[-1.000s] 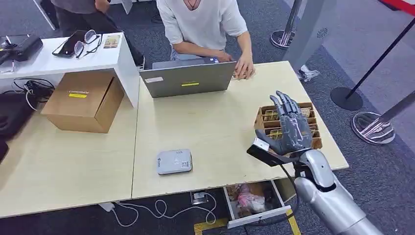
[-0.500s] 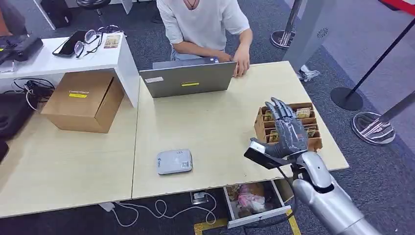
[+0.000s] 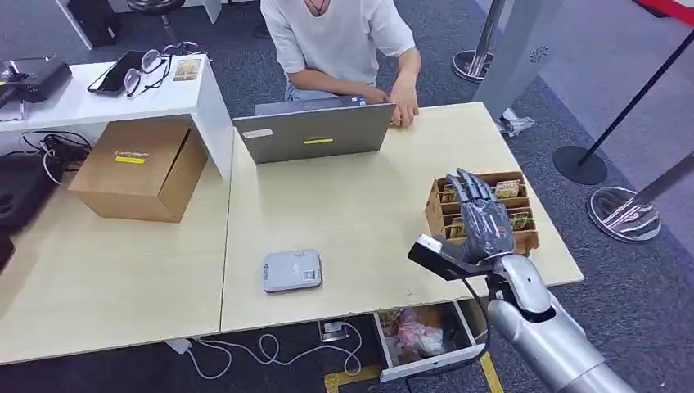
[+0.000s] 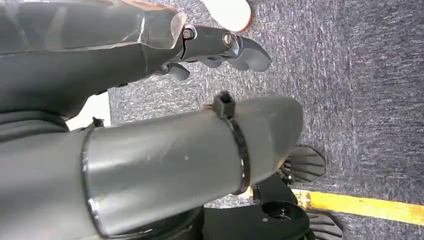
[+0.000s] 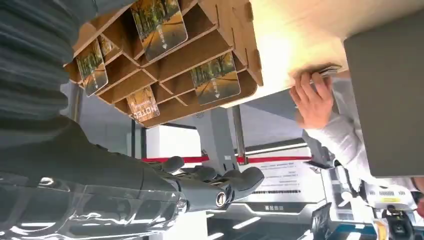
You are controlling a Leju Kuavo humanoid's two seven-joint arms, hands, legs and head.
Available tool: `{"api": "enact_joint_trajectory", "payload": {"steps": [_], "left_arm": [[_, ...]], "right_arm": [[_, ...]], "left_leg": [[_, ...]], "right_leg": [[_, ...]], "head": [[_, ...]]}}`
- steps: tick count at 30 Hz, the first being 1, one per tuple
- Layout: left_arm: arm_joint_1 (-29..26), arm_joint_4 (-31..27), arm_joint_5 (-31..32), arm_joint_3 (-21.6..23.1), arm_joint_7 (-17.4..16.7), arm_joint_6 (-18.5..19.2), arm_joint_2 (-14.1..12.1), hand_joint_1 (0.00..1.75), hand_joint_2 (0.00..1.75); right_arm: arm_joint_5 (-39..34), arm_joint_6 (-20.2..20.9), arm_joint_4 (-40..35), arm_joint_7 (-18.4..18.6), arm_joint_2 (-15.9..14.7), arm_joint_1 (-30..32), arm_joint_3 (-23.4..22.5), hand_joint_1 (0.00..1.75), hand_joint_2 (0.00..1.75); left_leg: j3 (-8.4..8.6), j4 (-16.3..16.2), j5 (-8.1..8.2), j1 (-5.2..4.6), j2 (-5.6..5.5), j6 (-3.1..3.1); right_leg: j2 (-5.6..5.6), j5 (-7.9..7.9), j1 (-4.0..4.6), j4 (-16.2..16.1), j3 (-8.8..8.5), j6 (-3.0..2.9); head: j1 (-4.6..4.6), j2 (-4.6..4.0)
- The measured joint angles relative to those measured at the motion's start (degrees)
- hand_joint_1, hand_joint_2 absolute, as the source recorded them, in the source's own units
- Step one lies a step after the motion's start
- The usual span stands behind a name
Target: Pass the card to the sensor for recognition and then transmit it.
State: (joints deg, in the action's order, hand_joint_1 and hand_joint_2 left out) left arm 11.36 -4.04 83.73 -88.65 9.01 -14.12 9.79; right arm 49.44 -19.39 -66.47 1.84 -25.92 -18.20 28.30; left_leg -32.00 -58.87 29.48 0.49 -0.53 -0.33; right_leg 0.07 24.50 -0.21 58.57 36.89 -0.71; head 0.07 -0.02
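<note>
Cardboard card rack (image 3: 524, 239) sits at the bench's (image 3: 352, 213) right edge, its cards (image 5: 216, 78) standing in slots. The right hand (image 3: 483, 217) hovers over it, fingers spread, holding nothing. It should lower onto one card's top edge and pinch cleanly, then carry it to the grey sensor (image 3: 291, 270) near the front edge. The left hand (image 4: 220, 45) hangs over carpet, fingers open and extended, empty.
</note>
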Motion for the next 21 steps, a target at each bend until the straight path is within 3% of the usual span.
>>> {"api": "enact_joint_trajectory", "payload": {"steps": [13,21], "left_arm": [[-0.24,0.0,0.46,-0.02,0.24,0.11,-0.09,0.0,0.0],[-0.68,0.0,0.2,-0.02,0.61,0.24,-0.15,0.0,0.0]], "right_arm": [[0.79,0.28,-0.18,3.06,-0.44,2.33,-1.64,0.0,1.75],[2.51,2.53,-1.14,4.41,-1.05,4.43,-3.21,0.0,1.75]], "left_leg": [[0.01,0.0,0.01,-0.01,-0.01,0.01],[0.0,0.0,0.02,-0.01,0.0,0.03]], "right_leg": [[-0.01,0.01,0.0,0.0,0.0,0.01],[-0.01,0.01,0.0,-0.01,0.0,0.01]], "head": [[0.0,0.0],[0.0,0.0]]}}
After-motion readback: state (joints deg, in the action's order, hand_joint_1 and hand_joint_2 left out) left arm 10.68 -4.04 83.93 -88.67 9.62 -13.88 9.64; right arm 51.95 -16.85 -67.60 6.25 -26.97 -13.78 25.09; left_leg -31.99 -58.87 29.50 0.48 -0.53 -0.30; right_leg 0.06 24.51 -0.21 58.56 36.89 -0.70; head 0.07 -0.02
